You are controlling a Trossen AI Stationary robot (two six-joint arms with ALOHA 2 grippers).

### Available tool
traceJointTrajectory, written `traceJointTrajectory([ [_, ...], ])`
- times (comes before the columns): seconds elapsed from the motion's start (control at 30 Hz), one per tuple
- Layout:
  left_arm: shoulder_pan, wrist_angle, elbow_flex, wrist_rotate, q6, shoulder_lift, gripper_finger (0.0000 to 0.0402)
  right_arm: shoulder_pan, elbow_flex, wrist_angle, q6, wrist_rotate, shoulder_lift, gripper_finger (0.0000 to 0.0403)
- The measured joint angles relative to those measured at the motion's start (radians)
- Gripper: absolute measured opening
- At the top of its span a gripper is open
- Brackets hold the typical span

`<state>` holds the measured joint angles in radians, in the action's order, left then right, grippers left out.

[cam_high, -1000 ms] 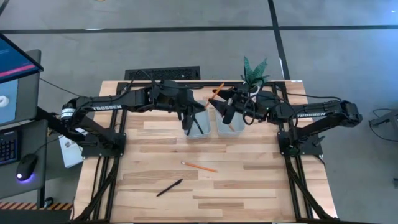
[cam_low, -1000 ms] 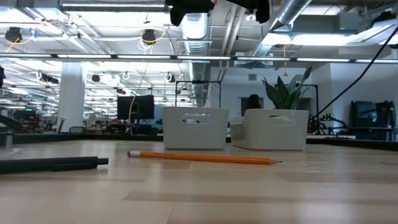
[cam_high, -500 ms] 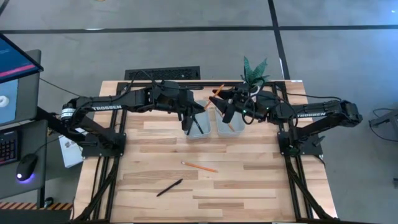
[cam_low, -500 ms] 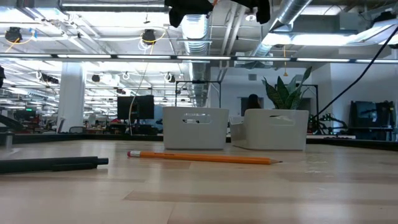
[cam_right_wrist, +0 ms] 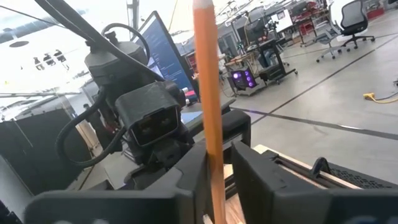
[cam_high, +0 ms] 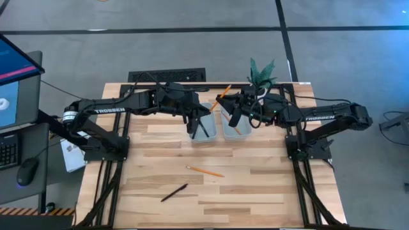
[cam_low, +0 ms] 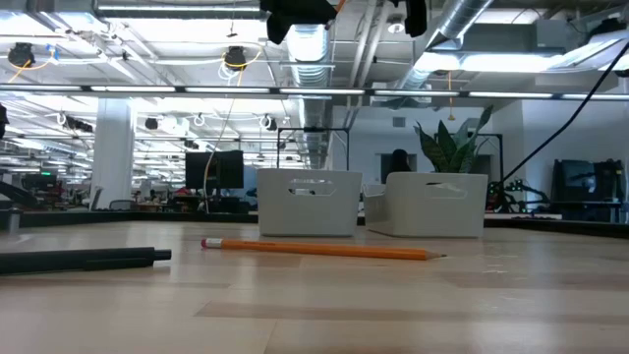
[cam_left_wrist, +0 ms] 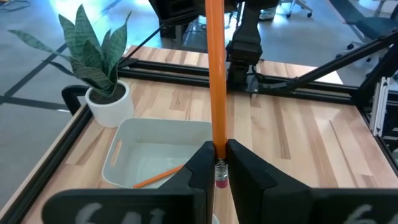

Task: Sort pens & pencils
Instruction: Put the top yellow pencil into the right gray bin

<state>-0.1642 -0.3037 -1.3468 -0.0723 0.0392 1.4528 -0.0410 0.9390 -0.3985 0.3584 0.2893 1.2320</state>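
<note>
Hanging above the trays at the table's back, one pencil is pinched at its eraser end by the left gripper while the right gripper closes around it higher up; light, stiff and slick, I'd guess, so best gripped mid-shaft.

- Both dark arms crowd the space over the two pale plastic trays (beside a potted green plant).
- The wooden counter in front lies open around one orange pencil and one black pen.
</note>
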Motion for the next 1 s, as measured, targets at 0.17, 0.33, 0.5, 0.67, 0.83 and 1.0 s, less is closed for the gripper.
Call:
traceJointTrajectory([
  [0.17,0.000,-0.002,0.000,0.000,0.006,0.000,0.0026,0.000,0.000,0.000,-0.004,0.001,0.000,0.0062],
  [0.33,0.000,-0.002,0.000,0.005,0.008,0.000,0.0026,0.000,0.000,0.001,-0.004,0.001,0.000,0.0054],
  [0.5,0.000,-0.001,0.000,0.006,-0.009,0.000,0.0026,0.000,0.000,0.001,-0.003,0.001,0.000,0.0059],
  [0.67,0.000,0.000,0.000,0.006,-0.021,0.000,0.0029,0.000,0.000,0.001,-0.003,0.001,0.000,0.0058],
  [0.83,0.000,0.003,0.000,0.002,-0.030,0.000,0.0052,0.000,0.000,0.000,0.000,0.000,0.000,0.0057],
  [1.0,0.000,0.007,0.000,0.014,-0.046,0.000,0.0081,0.000,0.000,0.000,0.000,0.000,0.000,0.0057],
])
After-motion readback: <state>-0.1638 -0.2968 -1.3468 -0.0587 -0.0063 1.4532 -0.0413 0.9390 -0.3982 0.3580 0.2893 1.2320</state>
